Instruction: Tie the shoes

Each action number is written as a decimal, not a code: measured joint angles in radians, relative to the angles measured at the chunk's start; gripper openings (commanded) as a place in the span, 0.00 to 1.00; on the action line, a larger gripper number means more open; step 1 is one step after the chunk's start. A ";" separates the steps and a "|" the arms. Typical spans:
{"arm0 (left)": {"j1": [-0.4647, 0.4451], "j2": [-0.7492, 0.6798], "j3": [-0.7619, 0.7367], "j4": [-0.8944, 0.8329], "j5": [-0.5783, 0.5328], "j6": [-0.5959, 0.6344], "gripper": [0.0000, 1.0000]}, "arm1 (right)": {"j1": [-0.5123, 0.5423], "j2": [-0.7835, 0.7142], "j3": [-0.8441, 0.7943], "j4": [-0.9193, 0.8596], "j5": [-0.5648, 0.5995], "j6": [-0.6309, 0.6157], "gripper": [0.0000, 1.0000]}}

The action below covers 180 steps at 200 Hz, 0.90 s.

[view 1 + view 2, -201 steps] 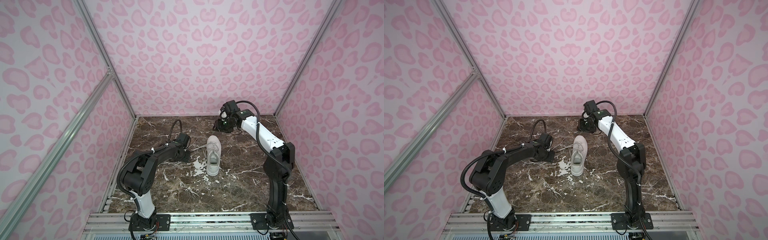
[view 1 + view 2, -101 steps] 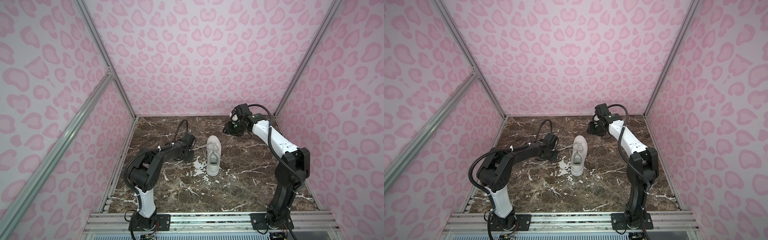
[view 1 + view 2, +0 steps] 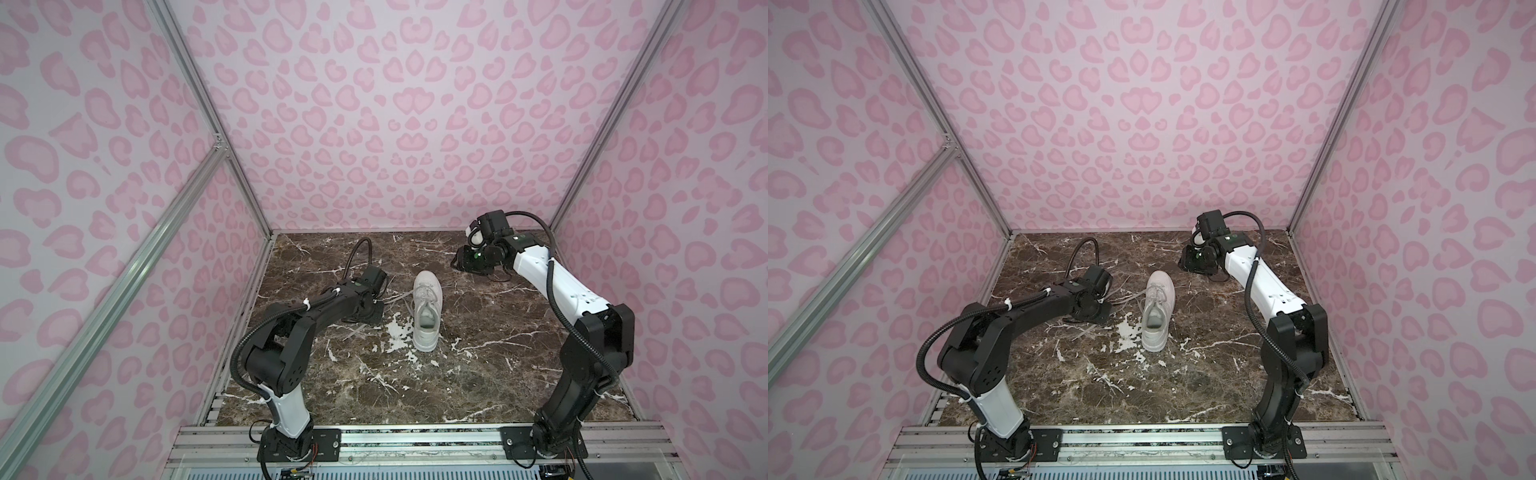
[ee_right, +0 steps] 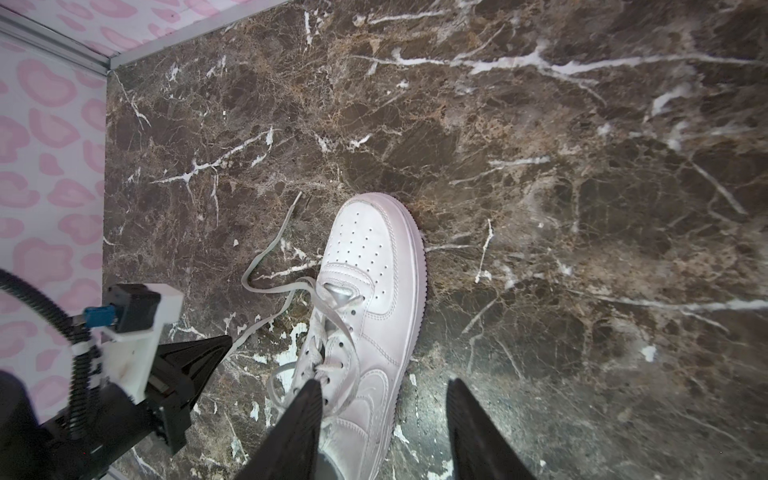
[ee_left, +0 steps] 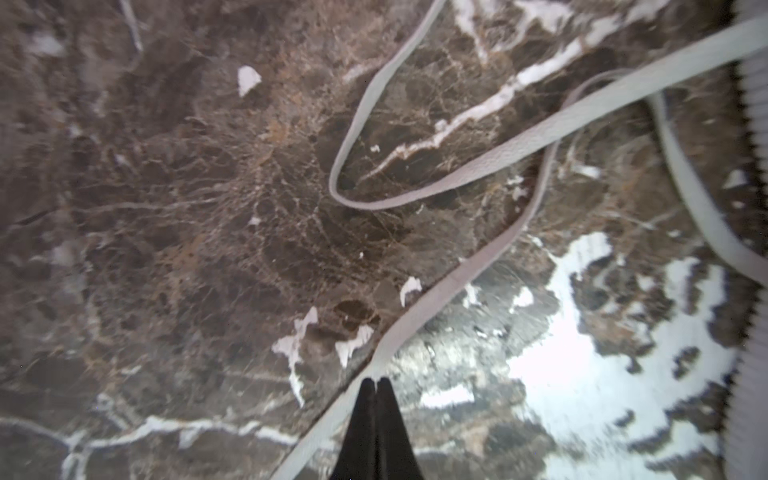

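**Left side.** We find the left pincer (image 5: 376,381) low over the dark marble surface (image 3: 478,374), just left of the sneaker. Its fingertips are pressed together on a flat whitish lace (image 5: 449,286). The left wrist view shows the lace entering the tips, and the right wrist view shows the same tips meeting it close to the surface. We record this pincer as clamped on the lace, partway along its length and not at the end.

**Centre.** The white low-top sneaker (image 3: 427,309) stands upright on its sole near the middle of the surface, toe toward the back wall and heel toward the arm bases. A second lace (image 5: 519,141) lies slack on the surface, bent back in a loop, also on the left of the sneaker. We see no knot and no bow, and the two laces cross loosely near the eyelets.

**Right side.** The right pincer (image 4: 383,381) is held above the surface beyond the toe, well apart from the sneaker in both top views. Its jaws stand apart and hold nothing.

**Step in hand.** In our judgement this is the opening of the tie: one lace is secured and the other is not yet taken.

**Next move.**
- We judge that the right pincer must come in over the sneaker and pinch the second lace.
- This likely means reaching across to the left side without fouling the left arm.
- The left grip likely needs to draw its lace taut without dragging the sneaker.
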<state>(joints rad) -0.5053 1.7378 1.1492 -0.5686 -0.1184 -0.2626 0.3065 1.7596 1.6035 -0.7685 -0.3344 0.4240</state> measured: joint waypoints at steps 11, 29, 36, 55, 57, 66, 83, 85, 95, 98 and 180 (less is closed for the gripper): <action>-0.002 -0.046 0.000 -0.020 0.006 -0.007 0.03 | -0.005 -0.018 -0.023 0.003 0.000 0.000 0.50; -0.008 -0.109 0.000 -0.050 0.010 -0.024 0.04 | -0.014 -0.049 -0.062 0.015 -0.002 0.000 0.51; -0.010 -0.129 0.000 -0.061 0.010 -0.025 0.06 | -0.017 -0.060 -0.076 0.018 -0.004 0.000 0.51; -0.012 -0.150 0.000 -0.075 0.010 -0.029 0.16 | -0.024 -0.081 -0.100 0.023 -0.008 0.000 0.51; -0.011 -0.149 0.000 -0.076 0.009 -0.030 0.17 | -0.025 -0.082 -0.101 0.024 -0.008 0.001 0.51; -0.011 -0.134 -0.001 -0.080 0.009 -0.032 0.21 | -0.027 -0.092 -0.120 0.045 -0.012 0.001 0.51; -0.010 -0.082 -0.003 -0.080 0.010 -0.031 0.26 | -0.027 -0.096 -0.139 0.042 -0.014 0.002 0.51; -0.010 -0.076 -0.003 -0.079 0.010 -0.031 0.26 | -0.027 -0.096 -0.140 0.042 -0.014 0.002 0.51; -0.010 -0.039 -0.001 -0.076 0.015 -0.023 0.29 | -0.029 -0.096 -0.142 0.038 -0.014 0.002 0.51; -0.010 -0.029 0.001 -0.076 0.018 -0.023 0.29 | -0.029 -0.098 -0.142 0.038 -0.014 0.002 0.51; -0.018 0.132 0.071 0.017 0.044 0.144 0.35 | -0.060 -0.127 -0.153 0.018 -0.012 -0.014 0.51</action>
<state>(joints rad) -0.5236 1.8694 1.2205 -0.5514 -0.0742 -0.1188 0.2466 1.6321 1.4509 -0.7506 -0.3466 0.4103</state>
